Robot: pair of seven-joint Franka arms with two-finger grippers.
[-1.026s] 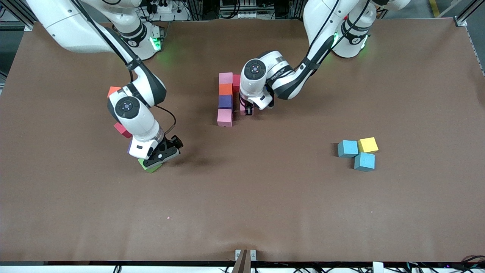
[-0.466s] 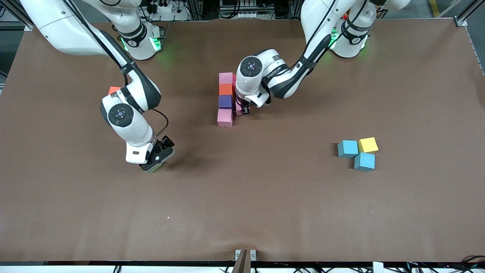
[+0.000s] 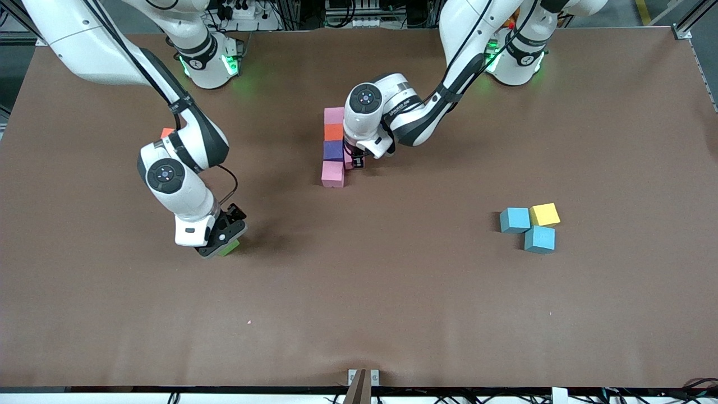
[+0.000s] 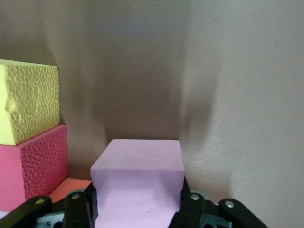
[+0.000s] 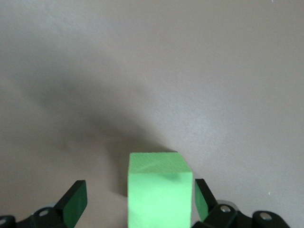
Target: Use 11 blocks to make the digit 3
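A column of blocks stands mid-table: pink (image 3: 334,115), orange (image 3: 334,132), purple (image 3: 334,150), pink (image 3: 332,174). My left gripper (image 3: 357,163) is shut on a third pink block (image 4: 140,185), low beside the purple one. The left wrist view also shows a yellow block (image 4: 28,102) and a deep pink block (image 4: 33,166) beside the column. My right gripper (image 3: 216,245) is open, low over the green block (image 3: 230,247). Its fingers (image 5: 76,203) stand on either side of the green block (image 5: 160,190).
Two light blue blocks (image 3: 514,220) (image 3: 539,239) and a yellow block (image 3: 544,214) lie clustered toward the left arm's end. A corner of another orange block (image 3: 166,133) shows beside the right arm's wrist. The arm hides whatever lies under it.
My left gripper has carried the pink block closer against the column, beside the purple block. My right gripper has shifted over the green block.
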